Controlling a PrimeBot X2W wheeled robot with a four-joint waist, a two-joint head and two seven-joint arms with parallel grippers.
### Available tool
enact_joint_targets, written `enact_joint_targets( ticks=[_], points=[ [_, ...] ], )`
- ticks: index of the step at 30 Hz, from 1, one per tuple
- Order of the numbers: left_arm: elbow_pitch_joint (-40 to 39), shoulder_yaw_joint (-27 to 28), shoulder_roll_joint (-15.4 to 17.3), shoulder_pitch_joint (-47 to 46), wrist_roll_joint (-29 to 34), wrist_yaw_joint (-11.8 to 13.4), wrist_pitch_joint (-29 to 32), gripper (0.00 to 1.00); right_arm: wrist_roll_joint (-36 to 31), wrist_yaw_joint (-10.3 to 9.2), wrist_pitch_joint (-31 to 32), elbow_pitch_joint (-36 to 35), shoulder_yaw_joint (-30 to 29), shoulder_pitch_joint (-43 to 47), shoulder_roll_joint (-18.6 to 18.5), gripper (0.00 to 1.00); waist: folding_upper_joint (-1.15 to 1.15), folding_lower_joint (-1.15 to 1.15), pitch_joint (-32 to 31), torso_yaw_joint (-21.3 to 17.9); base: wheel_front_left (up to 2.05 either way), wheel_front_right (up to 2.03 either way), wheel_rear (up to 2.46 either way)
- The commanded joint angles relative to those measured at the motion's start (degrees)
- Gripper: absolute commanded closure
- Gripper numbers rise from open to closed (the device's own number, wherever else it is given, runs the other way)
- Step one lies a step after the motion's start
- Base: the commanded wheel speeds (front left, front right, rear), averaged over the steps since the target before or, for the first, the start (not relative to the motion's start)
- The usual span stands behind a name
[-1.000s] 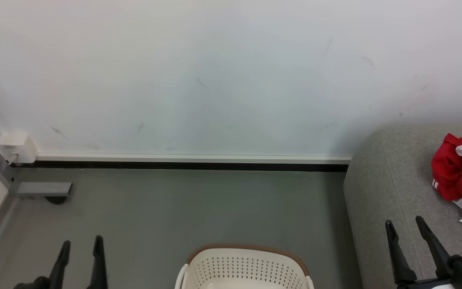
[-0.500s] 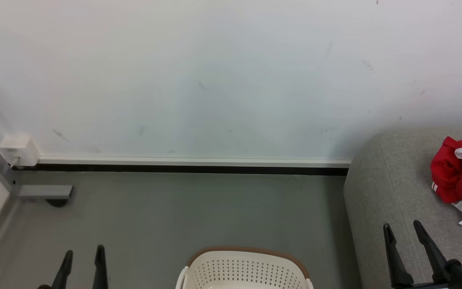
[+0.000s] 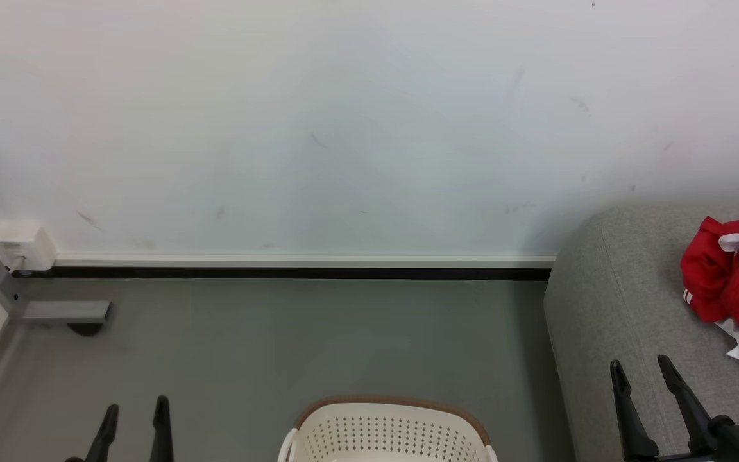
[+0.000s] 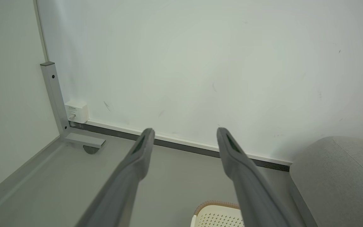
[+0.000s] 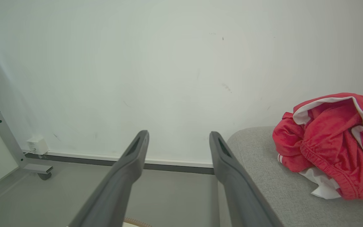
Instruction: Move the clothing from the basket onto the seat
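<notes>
You had the seat (image 3: 620,289) at your right and the basket (image 3: 392,401) on the floor ahead. The clothing (image 3: 735,289) lay crumpled on the seat, seemingly elongated front-to-back, though cropped. Your left gripper (image 3: 137,404) and right gripper (image 3: 639,361) stood spread, empty.
</notes>
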Motion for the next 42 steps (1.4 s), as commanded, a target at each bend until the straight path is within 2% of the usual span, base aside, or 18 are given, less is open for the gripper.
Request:
enact_joint_targets(
  ticks=[1,3,4,7,25,42],
  points=[
    [0.49,0.52,-0.17,-0.81,0.65,-0.38,-0.01,0.00,0.24,-0.14,-0.42,0.41,0.01,-0.54,-0.18,0.00,0.00,0.00,0.00,0.03,0.00,0.00,0.00],
    [0.80,0.71,-0.38,-0.95,0.68,-0.79,-0.01,0.00,0.24,-0.14,-0.43,0.53,0.01,-0.56,-0.12,0.00,0.00,0.00,-0.05,0.14,0.00,0.00,0.00],
    [0.75,0.44,-0.50,-0.46,0.10,-0.66,0.00,1.00,0.01,0.00,0.06,0.34,0.08,0.02,0.02,1.00,0.00,0.00,-0.05,0.09,0.00,0.00,0.00],
    [2.23,0.14,-1.18,0.22,-0.03,-0.65,0.05,1.00,0.07,0.00,0.16,1.69,0.24,0.87,0.23,1.00,0.00,0.00,-0.04,0.05,0.00,0.00,0.00],
    [2.08,0.73,-1.47,-2.86,-18.24,-0.67,5.31,1.00,17.80,-0.02,5.18,1.74,-2.67,-1.01,1.08,1.00,0.00,0.00,0.31,0.00,0.00,0.00,0.00],
    [0.72,0.86,-1.69,-4.44,-31.62,-0.05,8.83,1.00,30.75,-0.03,8.76,1.69,-4.68,-2.27,1.71,1.00,0.00,0.00,0.65,-0.06,0.00,0.00,0.00]
  ],
)
